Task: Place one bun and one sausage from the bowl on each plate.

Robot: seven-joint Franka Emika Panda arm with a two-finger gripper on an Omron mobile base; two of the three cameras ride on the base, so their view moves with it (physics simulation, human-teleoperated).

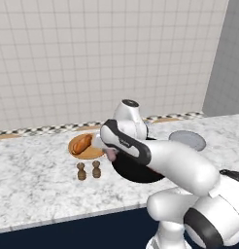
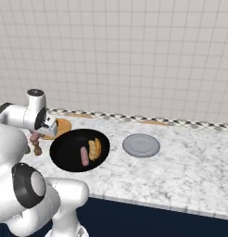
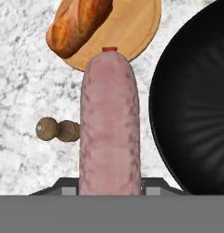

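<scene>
On the marble counter (image 2: 180, 171), against the tiled wall: one black bowl (image 2: 65, 155), widest dish here, holding one bun (image 2: 95, 148) and one pink sausage (image 2: 84, 156) lying side by side, long axes running front to back in the right base view. Two plates. Grey plate (image 2: 141, 145) sits right of the bowl, apart from it, bare. Wooden plate (image 1: 90, 152) sits left of the bowl, carrying one brown bun (image 1: 81, 143), laid diagonally. Two small wooden shakers (image 1: 81, 171), (image 1: 96, 168) stand just in front of the wooden plate. End effector (image 1: 110, 154) closed on a second sausage (image 3: 110, 123), held above the counter between wooden plate and bowl; hand view shows its long axis pointing toward the plate's near rim. Count: two buns, two sausages.
</scene>
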